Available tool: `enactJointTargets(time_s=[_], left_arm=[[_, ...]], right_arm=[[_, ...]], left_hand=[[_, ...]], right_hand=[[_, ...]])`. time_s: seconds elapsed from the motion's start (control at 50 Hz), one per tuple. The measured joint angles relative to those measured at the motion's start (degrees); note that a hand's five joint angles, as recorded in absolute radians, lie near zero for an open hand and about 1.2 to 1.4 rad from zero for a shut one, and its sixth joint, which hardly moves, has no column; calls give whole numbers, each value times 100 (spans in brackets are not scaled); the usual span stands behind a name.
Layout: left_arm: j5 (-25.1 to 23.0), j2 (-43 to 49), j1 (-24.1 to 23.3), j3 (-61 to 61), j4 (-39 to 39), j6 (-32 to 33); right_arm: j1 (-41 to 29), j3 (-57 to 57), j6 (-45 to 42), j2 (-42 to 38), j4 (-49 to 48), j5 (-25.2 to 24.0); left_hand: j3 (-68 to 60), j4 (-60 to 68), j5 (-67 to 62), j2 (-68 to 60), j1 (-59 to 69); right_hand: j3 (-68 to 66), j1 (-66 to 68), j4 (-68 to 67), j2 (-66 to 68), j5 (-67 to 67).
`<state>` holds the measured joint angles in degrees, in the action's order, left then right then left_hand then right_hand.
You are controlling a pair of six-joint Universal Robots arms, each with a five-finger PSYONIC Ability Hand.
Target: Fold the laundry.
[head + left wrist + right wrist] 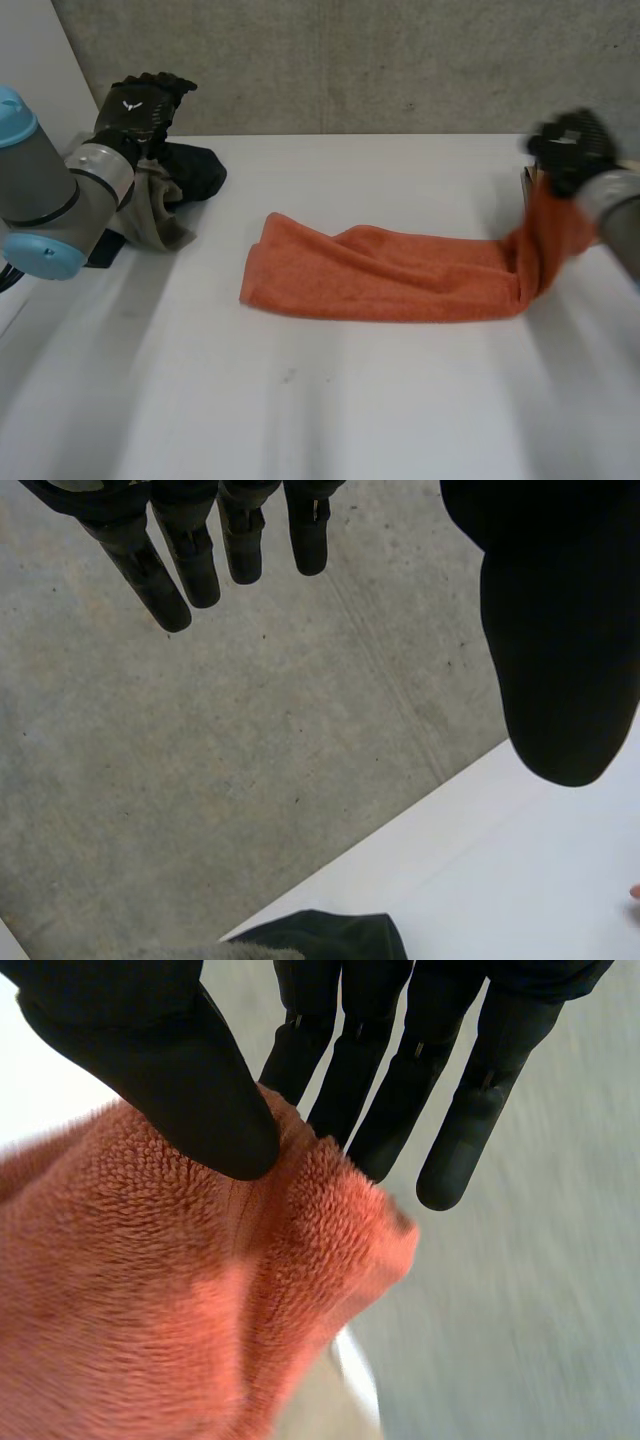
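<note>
An orange towel (380, 275) lies crumpled lengthwise across the middle of the white table (320, 400). Its right end is lifted off the table by my right hand (572, 148). In the right wrist view the thumb (170, 1070) presses the towel's edge (150, 1300) against the fingers (370, 1090), pinching it. My left hand (140, 105) is raised at the far left, above a pile of clothes. Its fingers (190, 560) are straight and hold nothing.
A dark garment (195, 170) and a beige one (160, 215) are heaped at the back left, under my left arm; the dark garment (330, 935) lies below the left palm. A concrete floor (350, 60) runs behind the table.
</note>
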<state>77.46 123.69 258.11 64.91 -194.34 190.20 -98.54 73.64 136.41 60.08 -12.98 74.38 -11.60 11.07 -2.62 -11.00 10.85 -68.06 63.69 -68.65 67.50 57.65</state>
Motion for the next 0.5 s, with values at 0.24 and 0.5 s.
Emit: enactJointTargets(time_s=[0.24, 0.5], left_arm=[[-13, -400, 16, 330, 2, -42], [-26, -347, 33, 479, -2, -25]], right_arm=[[-2645, -432, 116, -1069, -1095, -1537], [-3544, -1484, 0, -2138, -617, -859]], left_hand=[[0, 0, -1, 0, 0], [0, 0, 0, 0, 0]], right_hand=[[-17, 0, -2, 0, 27], [4957, -4731, 4995, -5066, -4983]])
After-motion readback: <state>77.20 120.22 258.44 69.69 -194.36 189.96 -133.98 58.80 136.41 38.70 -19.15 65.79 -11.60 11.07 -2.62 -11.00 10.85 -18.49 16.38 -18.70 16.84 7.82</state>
